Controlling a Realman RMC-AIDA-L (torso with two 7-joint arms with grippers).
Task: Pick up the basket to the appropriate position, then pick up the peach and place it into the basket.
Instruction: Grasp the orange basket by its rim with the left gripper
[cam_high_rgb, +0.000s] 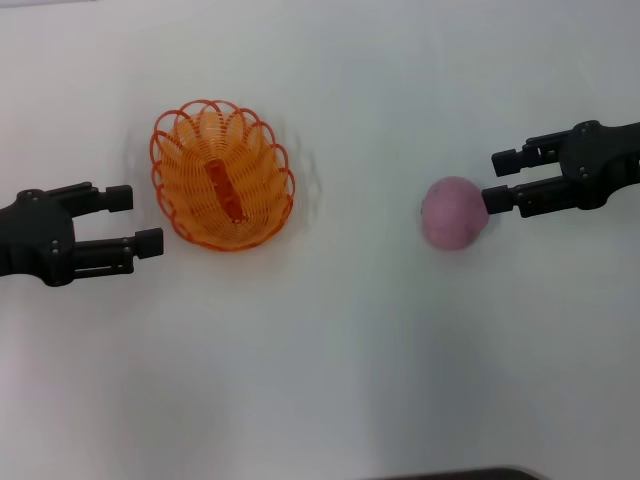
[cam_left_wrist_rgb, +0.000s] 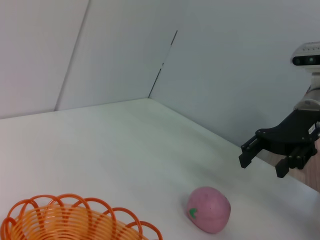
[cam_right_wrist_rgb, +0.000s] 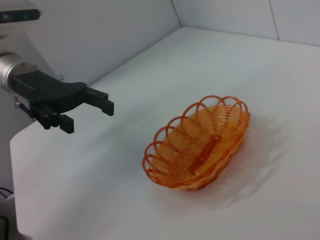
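Note:
The orange wire basket (cam_high_rgb: 222, 175) stands upright on the white table at the left; it also shows in the left wrist view (cam_left_wrist_rgb: 75, 222) and the right wrist view (cam_right_wrist_rgb: 200, 145). It is empty. My left gripper (cam_high_rgb: 137, 220) is open and empty, just left of the basket and apart from it; the right wrist view shows it too (cam_right_wrist_rgb: 87, 116). The pinkish peach (cam_high_rgb: 453, 212) lies on the table at the right, seen also in the left wrist view (cam_left_wrist_rgb: 209, 209). My right gripper (cam_high_rgb: 497, 178) is open at the peach's right side, its fingertips higher up and clear of it, and also shows in the left wrist view (cam_left_wrist_rgb: 262, 166).
The white table (cam_high_rgb: 330, 350) spreads between basket and peach. White walls meet at a corner behind the table (cam_left_wrist_rgb: 150, 95). The table's edge (cam_right_wrist_rgb: 15, 150) shows beyond the left gripper. A dark shape sits at the near edge (cam_high_rgb: 470, 473).

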